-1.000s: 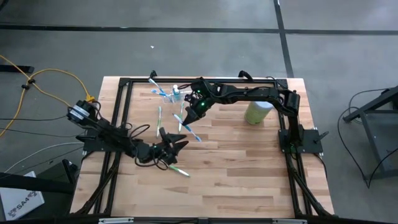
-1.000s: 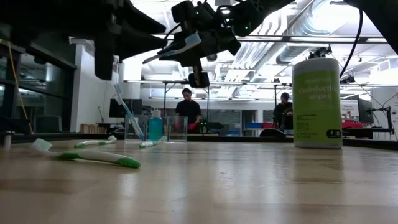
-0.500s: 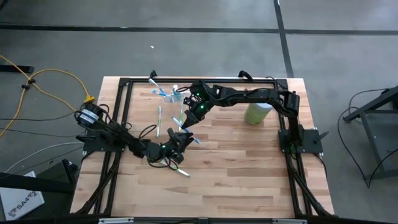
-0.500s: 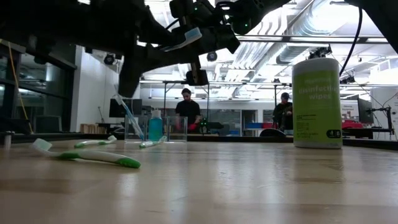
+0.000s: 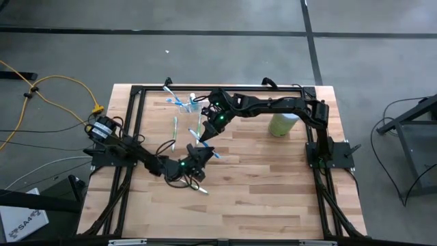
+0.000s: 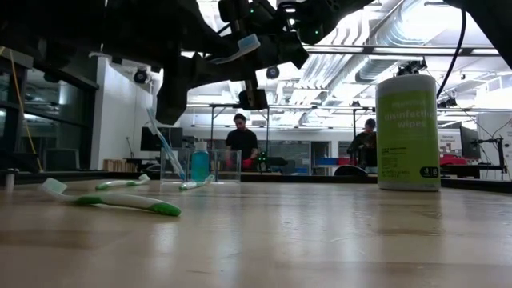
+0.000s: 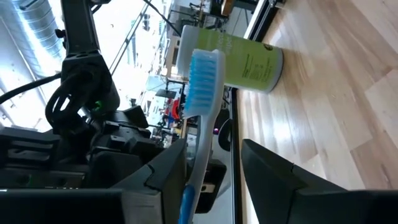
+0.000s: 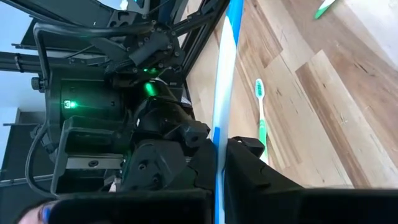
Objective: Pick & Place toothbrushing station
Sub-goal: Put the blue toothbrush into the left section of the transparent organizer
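Note:
My right gripper [image 5: 205,132] is shut on a blue-and-white toothbrush [image 5: 213,147] held in the air above the table's middle. My left gripper [image 7: 212,148] reaches level at the same brush, open. One finger stands on either side of the handle, below the blue bristle head [image 7: 205,68]; whether one finger touches it I cannot tell. The toothbrushing station [image 6: 200,164], a clear holder, stands at the table's far left with a blue bottle in it and a toothbrush leaning out of it. My right gripper pinches the toothbrush's handle [image 8: 218,134] between its two fingers, coming from the far right and slanting down. The fingers lie across the handle, which runs on well past them. The brush is lifted clear of the table and slants [image 6: 228,58].
Green-and-white toothbrushes lie loose on the wood: one near the front left [image 6: 112,200], others farther back [image 5: 175,130] [image 5: 199,121]. A light green wipes canister [image 5: 282,123] stands at the right. A black frame [image 5: 130,123] borders the table. People show in the room behind.
My left gripper has moved toward the table's right edge, up to the held toothbrush, and has rolled about its own axis. The toothbrush has stayed lifted in my right gripper.

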You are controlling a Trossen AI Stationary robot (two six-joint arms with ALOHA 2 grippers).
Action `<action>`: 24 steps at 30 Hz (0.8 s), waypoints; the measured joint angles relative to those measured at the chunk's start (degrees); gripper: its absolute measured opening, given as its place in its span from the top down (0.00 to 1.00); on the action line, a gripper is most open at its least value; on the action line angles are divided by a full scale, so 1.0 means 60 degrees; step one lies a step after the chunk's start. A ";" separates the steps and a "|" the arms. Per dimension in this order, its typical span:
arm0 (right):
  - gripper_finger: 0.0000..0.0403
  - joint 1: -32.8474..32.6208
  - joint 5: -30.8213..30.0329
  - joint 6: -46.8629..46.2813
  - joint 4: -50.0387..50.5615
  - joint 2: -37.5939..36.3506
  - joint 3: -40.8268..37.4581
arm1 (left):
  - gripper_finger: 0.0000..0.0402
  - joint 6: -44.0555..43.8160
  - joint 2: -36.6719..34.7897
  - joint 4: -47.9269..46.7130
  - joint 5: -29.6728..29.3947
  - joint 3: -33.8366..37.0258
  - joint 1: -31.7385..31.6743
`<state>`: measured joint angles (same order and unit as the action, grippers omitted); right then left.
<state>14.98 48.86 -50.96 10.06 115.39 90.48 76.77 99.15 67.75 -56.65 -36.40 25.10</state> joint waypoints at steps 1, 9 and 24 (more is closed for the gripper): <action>0.98 0.0000 0.0000 0.0007 0.0000 0.0000 0.0000 | 0.65 -0.0001 0.0000 0.0000 -0.0056 0.0000 0.0020; 0.98 0.0000 -0.0055 0.0022 0.0008 0.0000 0.0000 | 0.78 0.0003 0.0000 0.0018 -0.0123 0.0000 0.0095; 0.98 0.0000 -0.0084 -0.0011 -0.0014 0.0000 0.0000 | 0.89 0.0776 -0.0007 0.0474 -0.0024 0.0000 0.0128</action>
<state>14.98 48.36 -51.03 9.98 115.39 90.48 81.43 99.11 70.59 -56.79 -36.40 25.87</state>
